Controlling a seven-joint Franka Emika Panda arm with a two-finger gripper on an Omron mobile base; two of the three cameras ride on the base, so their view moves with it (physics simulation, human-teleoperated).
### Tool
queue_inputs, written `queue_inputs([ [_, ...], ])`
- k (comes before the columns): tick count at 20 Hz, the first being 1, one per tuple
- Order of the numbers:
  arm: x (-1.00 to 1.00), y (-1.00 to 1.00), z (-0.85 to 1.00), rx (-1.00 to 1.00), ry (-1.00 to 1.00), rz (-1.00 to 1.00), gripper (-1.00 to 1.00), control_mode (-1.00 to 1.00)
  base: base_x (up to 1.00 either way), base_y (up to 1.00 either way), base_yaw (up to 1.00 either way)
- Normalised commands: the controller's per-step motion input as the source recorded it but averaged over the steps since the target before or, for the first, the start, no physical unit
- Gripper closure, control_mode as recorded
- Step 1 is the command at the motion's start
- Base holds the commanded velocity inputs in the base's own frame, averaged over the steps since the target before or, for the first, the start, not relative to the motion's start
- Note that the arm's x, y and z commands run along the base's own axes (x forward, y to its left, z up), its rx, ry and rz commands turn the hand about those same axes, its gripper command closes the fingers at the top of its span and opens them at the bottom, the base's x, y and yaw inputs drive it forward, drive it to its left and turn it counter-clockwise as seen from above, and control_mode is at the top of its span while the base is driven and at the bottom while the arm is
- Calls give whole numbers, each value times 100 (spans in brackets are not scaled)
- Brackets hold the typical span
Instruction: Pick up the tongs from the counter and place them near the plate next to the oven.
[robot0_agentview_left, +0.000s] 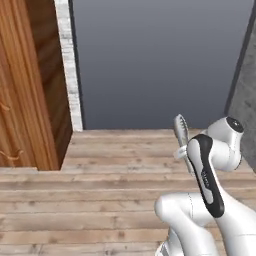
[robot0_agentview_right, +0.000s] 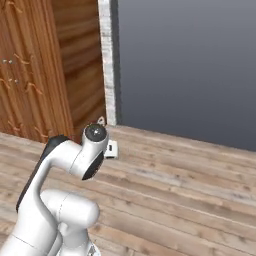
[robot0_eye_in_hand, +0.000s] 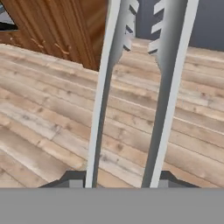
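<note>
My gripper (robot0_eye_in_hand: 120, 183) is shut on the tongs (robot0_eye_in_hand: 102, 96). Their two slim silver-grey arms rise from between the dark fingertips (robot0_eye_in_hand: 72, 180), and the ridged tips end near the top of the hand view. In the left base view the tongs' ridged end (robot0_agentview_left: 180, 129) sticks up behind my dark-banded forearm, which hides the gripper itself. Beneath the tongs lies plank floor. The black marble counter and the plate are out of view.
Tall reddish-brown wooden cabinets (robot0_agentview_left: 30, 85) stand at the left, edged by a white brick strip (robot0_agentview_left: 70, 65). A flat grey wall (robot0_agentview_left: 160, 60) closes the back. Light wooden floor planks (robot0_agentview_left: 100, 190) stretch ahead of the base.
</note>
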Motion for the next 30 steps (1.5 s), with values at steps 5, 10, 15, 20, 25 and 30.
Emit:
queue_inputs([
  [5, 0, 0, 0, 0, 0, 0, 100, 100, 0, 42, 87],
  [10, 0, 0, 0, 0, 0, 0, 100, 100, 0, 42, 86],
  [15, 0, 0, 0, 0, 0, 0, 100, 100, 0, 43, 85],
  [20, 0, 0, 0, 0, 0, 0, 100, 100, 30, 35, 71],
  [25, 0, 0, 0, 0, 0, 0, 100, 100, 90, 33, 47],
  [30, 0, 0, 0, 0, 0, 0, 100, 100, 100, 40, 28],
])
